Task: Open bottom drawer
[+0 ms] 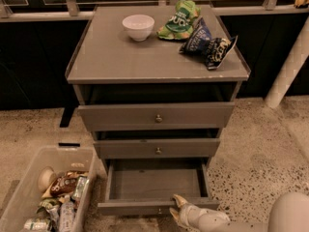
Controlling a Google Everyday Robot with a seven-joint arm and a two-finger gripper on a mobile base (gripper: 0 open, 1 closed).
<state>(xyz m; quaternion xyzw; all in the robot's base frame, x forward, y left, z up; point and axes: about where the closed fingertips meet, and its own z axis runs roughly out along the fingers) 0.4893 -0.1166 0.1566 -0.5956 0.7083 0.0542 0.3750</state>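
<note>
- Drawer work looks nearly done: the bottom drawer [154, 183], lowest of the three in the grey cabinet [145, 57], stands pulled well out, and its plain inside is bare.
- The gripper [177, 205] is low at the drawer's front panel, on the right part of its top edge, just beside the small knob [159, 210]. Whether it is open or closed I cannot tell.
- I judge the drawer to be stiff wood, light because nothing lies in it, and sliding straight. The knob is small and maybe slippery, so the panel's top edge gives a surer hold.
</note>
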